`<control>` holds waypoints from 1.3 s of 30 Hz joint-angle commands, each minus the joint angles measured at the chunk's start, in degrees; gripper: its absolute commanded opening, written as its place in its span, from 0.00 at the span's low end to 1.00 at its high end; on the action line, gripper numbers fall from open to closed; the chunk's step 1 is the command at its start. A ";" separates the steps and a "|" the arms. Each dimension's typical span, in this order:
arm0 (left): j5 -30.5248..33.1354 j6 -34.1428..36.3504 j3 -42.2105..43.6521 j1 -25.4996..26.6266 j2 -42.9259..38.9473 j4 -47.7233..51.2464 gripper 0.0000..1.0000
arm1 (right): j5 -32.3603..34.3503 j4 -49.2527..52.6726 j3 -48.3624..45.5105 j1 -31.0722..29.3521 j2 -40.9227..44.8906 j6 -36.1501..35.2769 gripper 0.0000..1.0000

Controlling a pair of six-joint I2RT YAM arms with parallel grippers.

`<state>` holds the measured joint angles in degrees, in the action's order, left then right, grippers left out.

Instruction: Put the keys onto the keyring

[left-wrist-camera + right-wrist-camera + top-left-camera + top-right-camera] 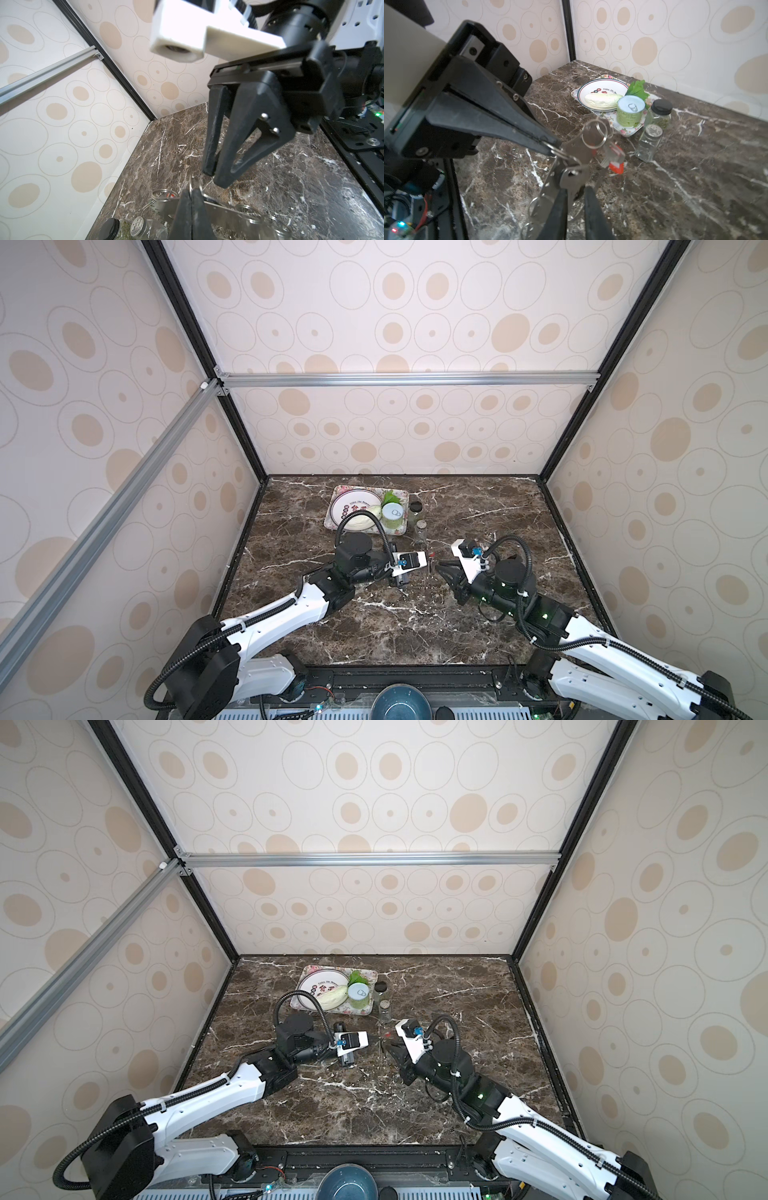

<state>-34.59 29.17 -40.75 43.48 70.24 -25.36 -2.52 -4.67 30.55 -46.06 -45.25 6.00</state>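
A flat steel plate (576, 146) carrying several wire split rings hangs above the marble table between my two grippers. My left gripper (190, 192) is shut on one thin keyring (557, 150) at the plate's edge. A silver key (572, 176) hangs from that ring. Its blade runs down between the fingers of my right gripper (576, 188), whose jaws stand a little apart. The blade lies against one finger (560, 199). A second key with a red-orange tag (615, 160) dangles from a double ring (593, 133) at the plate's other end. In both top views only a red speck (432, 556) (387, 1036) shows.
At the back stands a floral tray (629, 133) with a white plate (602, 87), a cabbage piece (602, 100) and a green can (630, 113). Beside it are a black-lidded jar (660, 112) and a glass shaker (650, 141). A blue bowl (401, 701) sits at the front edge.
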 commanded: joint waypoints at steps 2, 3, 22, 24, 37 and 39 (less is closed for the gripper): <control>0.40 -1.49 -0.74 0.41 0.12 -4.68 0.00 | 2.12 -0.55 -1.90 -0.01 3.07 -0.27 0.24; 0.40 -1.70 -0.64 0.38 -0.01 -4.97 0.00 | 2.25 -0.82 -2.24 -0.02 3.61 -0.41 0.25; -8.93 -1.14 -2.46 0.49 1.36 -3.13 0.00 | -2.20 -2.45 -1.72 -0.01 0.76 -0.77 0.29; -9.31 -0.92 -3.06 0.53 1.90 -2.38 0.00 | -2.65 -2.78 -1.91 0.03 0.88 -0.76 0.30; -11.56 0.34 -3.72 0.86 2.40 -0.92 0.00 | -4.95 -4.02 -2.05 0.01 -0.10 -0.83 0.33; -11.38 0.35 -3.58 0.88 2.24 -1.00 0.00 | -6.42 -4.57 -2.37 0.00 0.05 -1.14 0.36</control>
<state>-44.62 27.94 -41.63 43.59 73.10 -25.19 -6.26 -6.87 27.81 -46.06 -45.28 5.26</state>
